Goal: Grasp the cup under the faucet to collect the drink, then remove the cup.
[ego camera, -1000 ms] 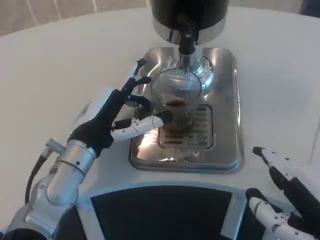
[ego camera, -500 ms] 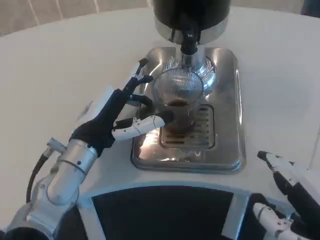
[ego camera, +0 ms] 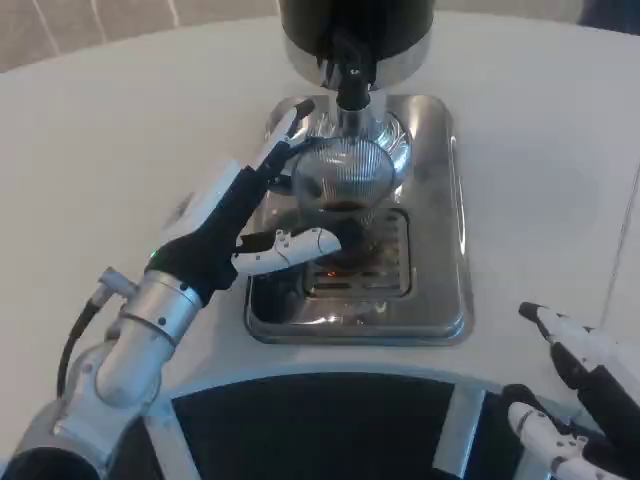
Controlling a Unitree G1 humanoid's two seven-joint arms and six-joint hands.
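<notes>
clear ribbed glass is what the cup is made of, and it stands at upper centre of the frame on the steel drip tray, directly below the black faucet of the dark dispenser at the top edge. a little dark drink shows low inside it. the left hand, reaching in from the lower left, is open about the cup's left side: its upper fingers lie along the rim side and the thumb crosses under the front, so it reads as not yet gripping the cup, though the far-side contact is hidden by the glass.

for this step, the grip should be firm but gentle, since thin ribbed glass is slick and may slip or tilt. keeping the cup upright and centred under the faucet seems the main thing while the drink runs; when it is removed, it likely wants to come down and toward the lower part of the frame first, because the faucet hangs just above the rim and a straight lift would knock it.

the slotted grate under the cup has a raised tray lip around it, which could catch the base on a low slide. the right hand waits at the lower right, well apart, holding nothing with fingers apart. the white table surrounds the tray.
</notes>
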